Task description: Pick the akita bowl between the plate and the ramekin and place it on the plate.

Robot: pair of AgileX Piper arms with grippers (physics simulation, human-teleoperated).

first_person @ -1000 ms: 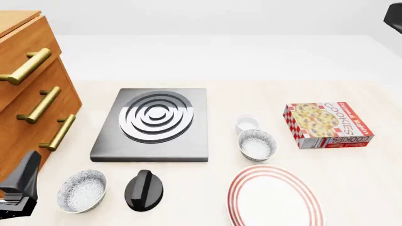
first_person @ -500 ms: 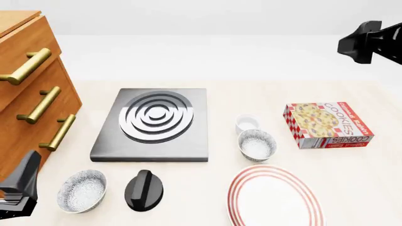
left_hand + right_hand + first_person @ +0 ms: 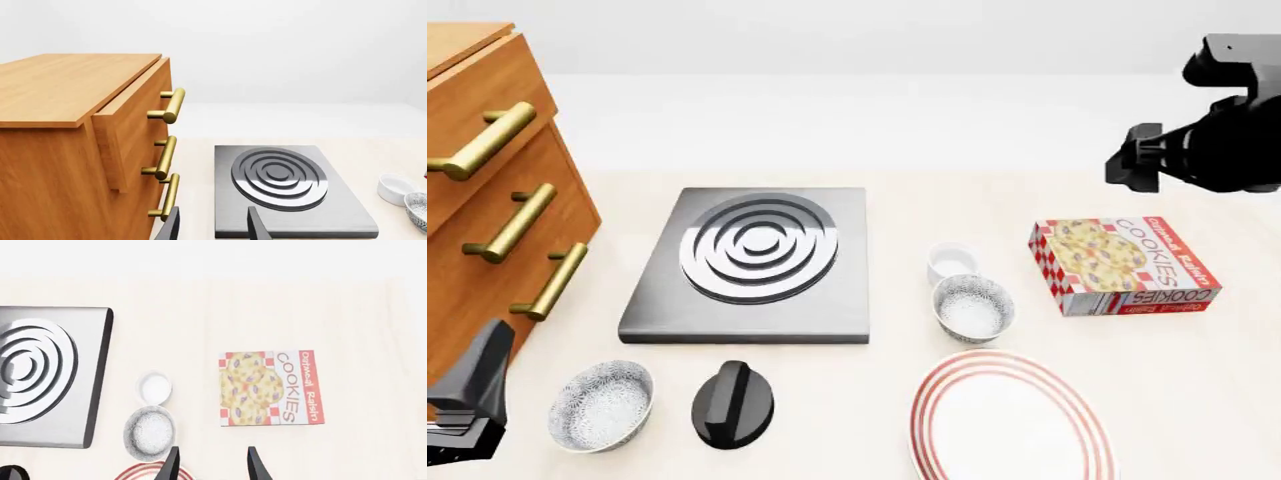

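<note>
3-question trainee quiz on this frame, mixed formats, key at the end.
1. True or false: the akita bowl already sits on the plate.
2. What lies directly beyond that bowl? A) ramekin B) cookie box C) knob
3. Fill in: the right pincer is ____.

Key: 1 false, it rests on the table between plate and ramekin. 2 A. 3 open, holding nothing.

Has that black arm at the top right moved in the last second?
Yes. The right arm has come further into the front view, leftward and lower, and now hangs above the cookie box.
</note>
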